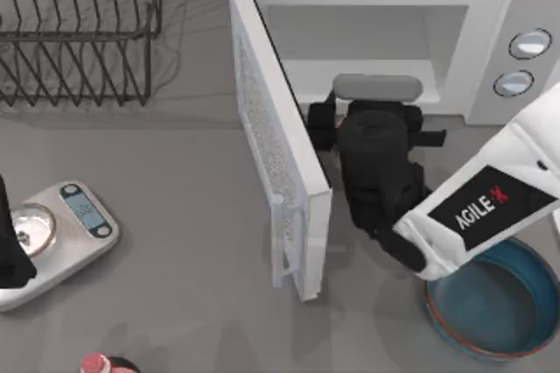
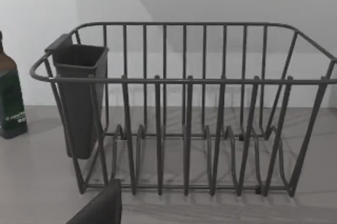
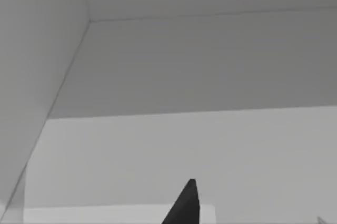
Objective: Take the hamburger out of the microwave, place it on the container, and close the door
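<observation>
From above, the microwave (image 1: pixel 385 5) sits at the back of the tabletop (image 1: pixel 192 215) with its door (image 1: pixel 276 141) swung wide open. The right pincer (image 1: pixel 363 110) reaches into the opening — I cannot tell if its fingers are apart or together. The blue container (image 1: pixel 499 303) sits in front, on the right. The left pincer (image 1: pixel 13 250) waits by a scale (image 1: pixel 66 233).

The left wrist view faces a wire rack (image 2: pixel 184 113) and a bottle (image 2: pixel 10 98).

The right wrist view looks at the pale walls inside the oven — one dark fingertip (image 3: pixel 184 205) pokes in.

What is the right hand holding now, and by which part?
It cannot be told: the right hand is reaching into the microwave, and the hamburger is hidden.
</observation>
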